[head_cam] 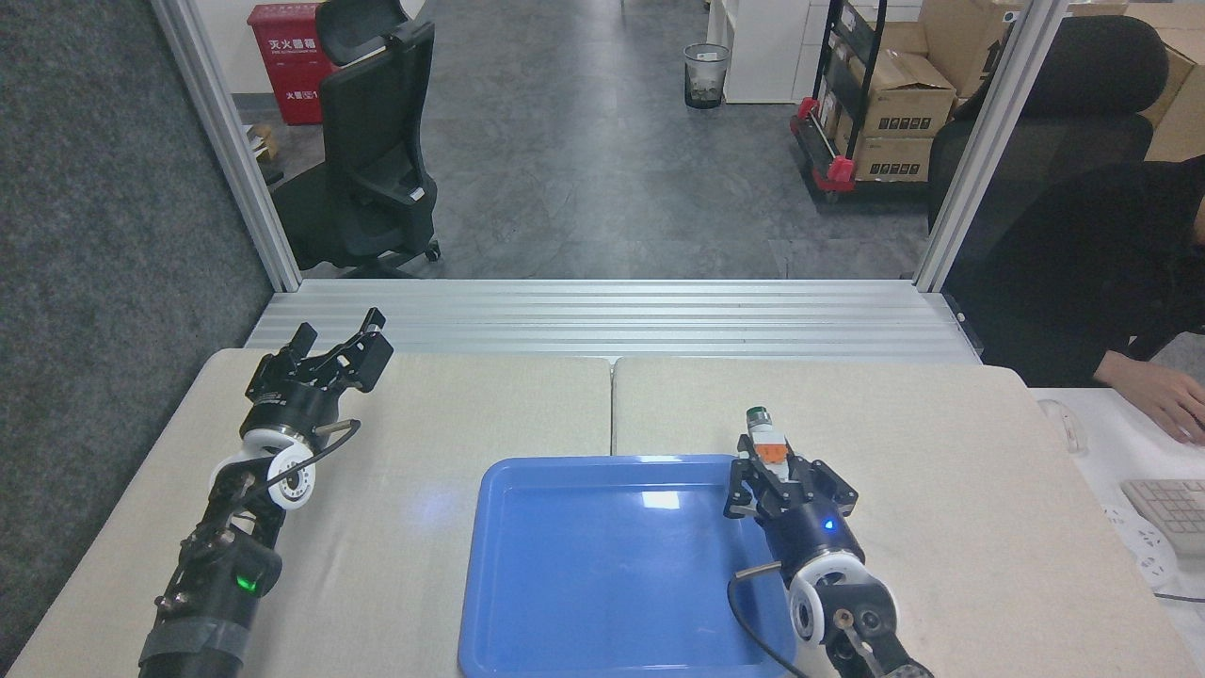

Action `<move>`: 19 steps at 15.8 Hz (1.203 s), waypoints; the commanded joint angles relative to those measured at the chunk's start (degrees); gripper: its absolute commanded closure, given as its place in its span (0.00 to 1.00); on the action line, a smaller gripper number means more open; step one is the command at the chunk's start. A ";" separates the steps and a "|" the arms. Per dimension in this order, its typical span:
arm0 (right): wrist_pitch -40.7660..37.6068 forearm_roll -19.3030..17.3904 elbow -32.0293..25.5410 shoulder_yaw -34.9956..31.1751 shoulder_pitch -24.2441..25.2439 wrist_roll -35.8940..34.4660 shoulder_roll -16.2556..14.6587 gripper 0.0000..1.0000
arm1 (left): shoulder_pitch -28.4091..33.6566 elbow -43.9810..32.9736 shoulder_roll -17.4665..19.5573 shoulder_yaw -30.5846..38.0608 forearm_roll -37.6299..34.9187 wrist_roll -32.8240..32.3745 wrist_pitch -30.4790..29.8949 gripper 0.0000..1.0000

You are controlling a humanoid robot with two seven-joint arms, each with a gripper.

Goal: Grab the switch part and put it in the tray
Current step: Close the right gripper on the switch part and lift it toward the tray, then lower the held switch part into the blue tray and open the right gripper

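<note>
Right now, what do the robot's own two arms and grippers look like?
Both arms are black with a white ring-shaped wrist joint and a thin black cable looping beside it. The left gripper has black, blocky fingers; a green light glows lower on that arm. The right gripper is black too, with a small blue light behind it.

Switch part (765, 441): 1. Tray (565, 603), blue: 1. Grippers: 2, left gripper (339, 350) and right gripper (786, 476). Table pads, beige: 2. Office chairs, black: 2. Waste bin (706, 75): 1. Keyboard (1172, 508): 1. Person's hand (1163, 395): 1.
</note>
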 commanded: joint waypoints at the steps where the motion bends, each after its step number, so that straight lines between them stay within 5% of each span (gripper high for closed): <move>1: 5.62 5.79 -8.92 24.23 5.81 1.33 8.21 1.00 | 0.00 0.00 0.00 -1.32 0.05 -0.03 0.03 0.00; 5: 8.18 6.31 2.77 23.63 5.21 2.65 8.04 1.00 | 0.00 0.00 0.00 -1.32 0.05 -0.03 0.03 0.00; 9: 8.27 5.79 7.53 22.84 4.85 2.65 7.68 1.00 | 0.00 0.00 0.00 -1.32 0.05 -0.03 0.03 0.00; 10: 8.18 5.70 8.15 21.09 4.85 2.65 7.77 0.86 | 0.00 0.00 0.00 -1.41 -0.03 0.06 -0.06 0.00; 11: 8.18 5.61 8.33 19.25 4.76 2.56 7.95 0.11 | 0.00 0.00 0.00 -1.32 -0.04 -0.03 0.03 0.00; 12: 8.18 5.09 8.16 15.84 3.89 1.95 8.56 0.00 | 0.00 0.00 0.00 -1.41 0.05 0.06 0.03 0.00; 14: 7.92 3.60 7.28 7.93 -0.66 0.02 10.49 0.00 | 0.00 0.00 0.00 -1.32 0.05 -0.03 0.03 0.00; 17: 7.30 3.15 6.49 -0.70 -11.64 -0.52 9.01 0.00 | 0.00 0.00 0.00 -1.32 0.05 0.06 0.03 0.00; 19: 3.99 3.07 7.10 -1.77 -15.96 -3.49 -2.18 0.00 | 0.00 0.00 0.00 -1.32 0.05 -0.03 0.03 0.00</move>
